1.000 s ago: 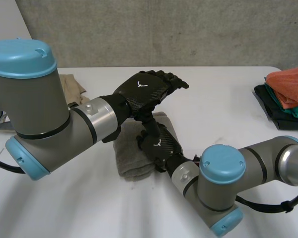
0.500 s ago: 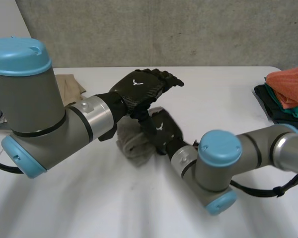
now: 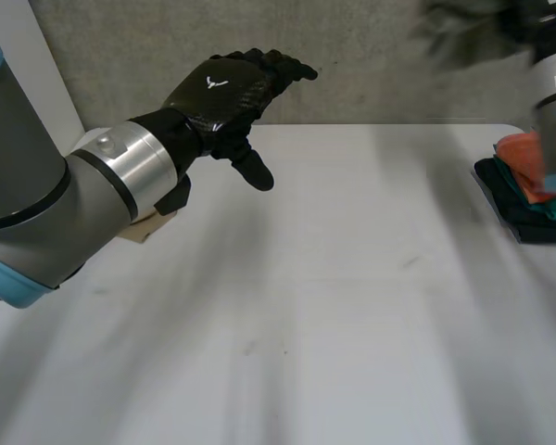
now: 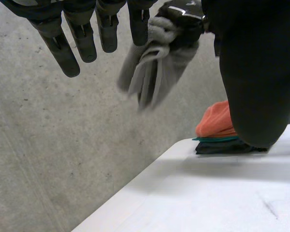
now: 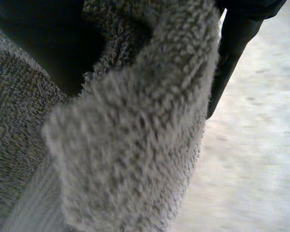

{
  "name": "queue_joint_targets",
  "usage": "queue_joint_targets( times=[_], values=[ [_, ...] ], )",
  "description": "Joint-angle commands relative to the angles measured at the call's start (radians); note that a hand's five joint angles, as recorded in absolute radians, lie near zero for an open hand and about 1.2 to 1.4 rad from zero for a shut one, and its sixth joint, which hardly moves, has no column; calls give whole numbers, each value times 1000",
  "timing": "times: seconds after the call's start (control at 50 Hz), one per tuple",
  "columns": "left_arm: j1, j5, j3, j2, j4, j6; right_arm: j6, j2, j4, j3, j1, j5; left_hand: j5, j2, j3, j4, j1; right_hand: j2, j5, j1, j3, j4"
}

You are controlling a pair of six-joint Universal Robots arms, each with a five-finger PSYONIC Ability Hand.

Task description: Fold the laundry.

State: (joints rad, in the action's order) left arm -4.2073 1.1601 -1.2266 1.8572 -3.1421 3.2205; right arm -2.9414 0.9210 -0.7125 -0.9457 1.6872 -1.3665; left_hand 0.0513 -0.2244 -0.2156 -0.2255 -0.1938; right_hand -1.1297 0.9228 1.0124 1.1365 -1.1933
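White table point(image 3: 352, 278) | concrete wall point(image 3: 352, 56) | L robot hand point(image 3: 224, 93) splayed | R robot hand point(image 4: 187, 14) clamps towel point(image 4: 154, 63)

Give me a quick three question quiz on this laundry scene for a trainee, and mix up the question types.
1. True or false: the left hand holds the grey towel.
2. Which hand is shut on the towel? A: left hand. B: right hand. C: neither.
3. Fill in: the top piece of the folded stack on the table is ___ in colour.
Key: 1 false; 2 B; 3 orange.
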Motion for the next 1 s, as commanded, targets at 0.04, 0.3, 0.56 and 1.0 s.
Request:
queue_joint_targets(
  times=[0.04, 0.3, 0.56, 1.0],
  values=[
    [12, -2, -14, 13, 2, 4, -79, -114, -24, 21, -277, 235, 58, -60, -68, -58, -90, -267, 299, 384, 260, -203],
    [39, -3, -39, 45, -1, 7, -122, -320, -159, -99, -538, 497, 58, -60, -68, -58, -90, -267, 299, 384, 260, -203],
    [43, 1, -47, 40, 2, 7, -203, -268, -188, -156, -578, 633, 58, -60, -68, -58, -90, -26, 58, 143, 19, 38],
    [115, -7, -25, -78, -9, -2, 306, 160, 384, -262, -635, 216, 41, -42, -51, -41, -73, 955, -923, -838, -962, 1019]
  ],
)
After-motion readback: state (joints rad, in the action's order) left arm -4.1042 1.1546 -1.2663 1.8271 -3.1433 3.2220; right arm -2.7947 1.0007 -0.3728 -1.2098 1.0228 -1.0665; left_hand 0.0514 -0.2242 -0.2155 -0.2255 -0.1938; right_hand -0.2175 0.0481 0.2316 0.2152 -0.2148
